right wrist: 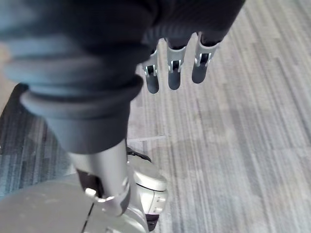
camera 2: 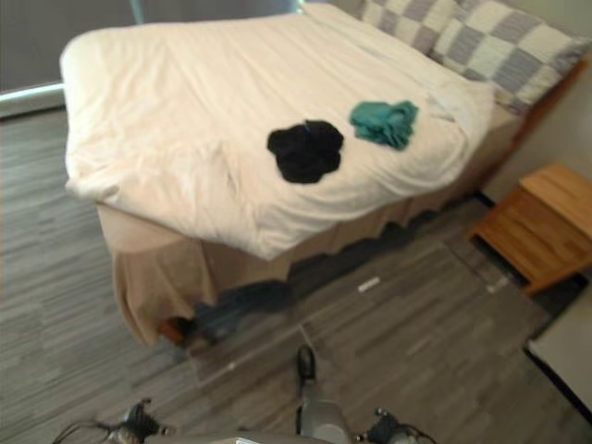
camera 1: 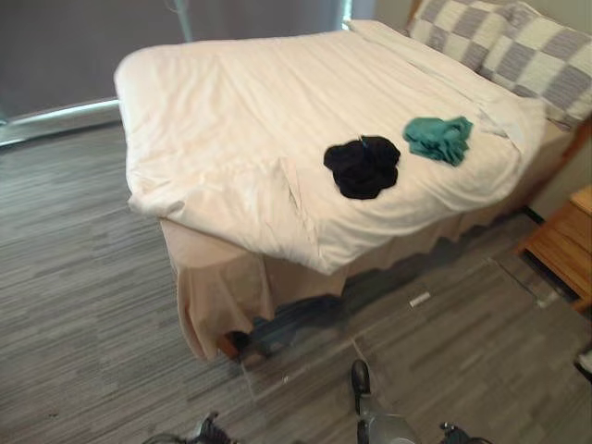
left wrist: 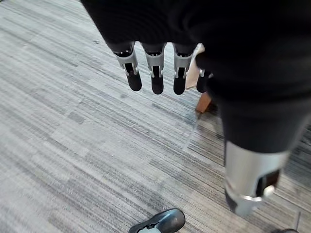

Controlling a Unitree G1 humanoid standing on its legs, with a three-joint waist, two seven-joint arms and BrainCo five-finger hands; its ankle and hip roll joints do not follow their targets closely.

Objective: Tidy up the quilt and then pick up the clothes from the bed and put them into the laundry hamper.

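Nearest, left hand (left wrist: 154, 73) and right hand (right wrist: 176, 68) hanging over floor (left wrist: 73, 145), fingers straight, empty. Farther, on quilt (camera 1: 231, 129): black garment (camera 1: 362, 166), teal garment (camera 1: 438, 138); soft, light, likely best pinched mid-bunch.

Nightstand (camera 1: 566, 242) cut by frame edge

Each hand, left hand (left wrist: 160, 53) and right hand (right wrist: 177, 43), wears a dark ribbed cover; silver fingers (left wrist: 155, 68) end in dark rounded tips.
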